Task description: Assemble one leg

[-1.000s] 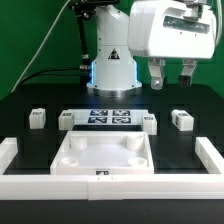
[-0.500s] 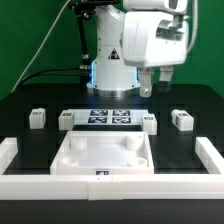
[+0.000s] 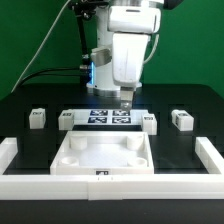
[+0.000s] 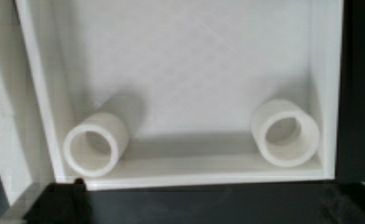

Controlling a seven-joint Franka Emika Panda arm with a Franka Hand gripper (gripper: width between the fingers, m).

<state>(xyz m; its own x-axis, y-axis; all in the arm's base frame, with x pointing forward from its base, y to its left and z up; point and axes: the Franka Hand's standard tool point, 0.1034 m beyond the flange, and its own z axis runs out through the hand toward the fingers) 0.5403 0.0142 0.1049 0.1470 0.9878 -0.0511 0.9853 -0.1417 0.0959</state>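
Four small white legs stand on the black table in the exterior view: two on the left (image 3: 38, 118) (image 3: 66, 120) and two on the right (image 3: 149, 122) (image 3: 181, 120). The large white tray-like piece (image 3: 103, 165) lies in front of them. My gripper (image 3: 125, 100) points down over the right side of the tray, seen edge-on, open and empty, apart from every leg. The wrist view shows the tray's inside (image 4: 179, 70) with two round sockets (image 4: 99, 145) (image 4: 289, 132); no leg shows there.
A white U-shaped fence (image 3: 14, 160) borders the table at the front and both sides. The robot's base (image 3: 108, 70) stands behind the marker board, against a green backdrop.
The arm has swung from the exterior view's upper right to the centre and come down over the tray. The wrist has turned, so the fingers now show edge-on. The parts have not moved.
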